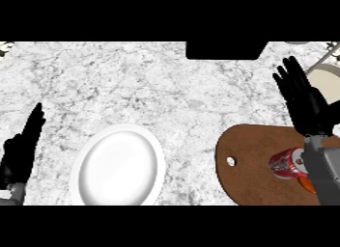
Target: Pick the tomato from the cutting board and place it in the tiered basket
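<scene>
Marble surface (165, 91) fills our head view. Our right robot hand (304, 99) hangs spread above the board (255, 159); the left robot hand (20, 149) rests open at the left edge. Our forearm mostly hides the tomato (309, 185), beside a can (287, 163) we could knock. Open room lies leftward, past the plate (119, 166).

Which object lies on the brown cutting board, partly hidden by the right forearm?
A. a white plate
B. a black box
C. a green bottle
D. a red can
D: a red can lies on its side on the cutting board, beside the right forearm; the white plate rests on the counter to the board's left, off the board.
</scene>
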### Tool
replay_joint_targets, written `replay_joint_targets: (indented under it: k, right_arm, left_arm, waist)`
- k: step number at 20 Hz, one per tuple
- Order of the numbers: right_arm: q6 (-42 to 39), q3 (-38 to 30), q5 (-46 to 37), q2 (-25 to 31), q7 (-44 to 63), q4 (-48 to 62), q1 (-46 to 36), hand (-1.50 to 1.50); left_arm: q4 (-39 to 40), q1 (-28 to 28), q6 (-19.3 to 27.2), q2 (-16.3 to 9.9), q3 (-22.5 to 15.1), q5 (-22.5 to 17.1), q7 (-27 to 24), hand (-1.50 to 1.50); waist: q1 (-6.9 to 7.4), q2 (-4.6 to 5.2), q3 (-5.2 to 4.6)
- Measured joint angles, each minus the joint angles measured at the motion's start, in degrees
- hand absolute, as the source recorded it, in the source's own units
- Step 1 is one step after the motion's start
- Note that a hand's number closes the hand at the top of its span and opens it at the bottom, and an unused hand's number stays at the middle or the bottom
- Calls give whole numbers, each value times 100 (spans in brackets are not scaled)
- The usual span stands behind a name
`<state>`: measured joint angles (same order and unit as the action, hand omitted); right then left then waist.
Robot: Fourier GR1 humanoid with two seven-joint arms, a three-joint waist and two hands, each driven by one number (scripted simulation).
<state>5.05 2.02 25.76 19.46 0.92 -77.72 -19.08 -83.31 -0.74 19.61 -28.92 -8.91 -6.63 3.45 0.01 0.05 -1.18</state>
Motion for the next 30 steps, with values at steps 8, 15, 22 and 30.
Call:
replay_joint_targets:
  k: [8, 15, 22, 30]
  right_arm:
    - [-1739, -1282, 1481, 590, -924, -448, 281, -150]
    - [-4692, -1576, 3314, 1040, -626, 78, 1054, -150]
    - [-6443, -2743, 3612, 2332, -478, 467, 1723, -150]
    - [-6675, -4345, 2009, 3429, -217, -1027, 1641, -150]
  left_arm:
    - [-431, -303, 107, 586, -163, -101, -300, 0]
    - [-613, -588, 183, 1023, -444, -75, -326, 0]
    - [-585, -644, 278, 1216, -565, 38, -372, 0]
    - [-590, -579, 392, 1297, -613, 118, -322, 0]
  waist:
    - [-359, -75, 177]
    - [-284, -18, 168]
    - [-271, -12, 157]
    - [-396, -92, 152]
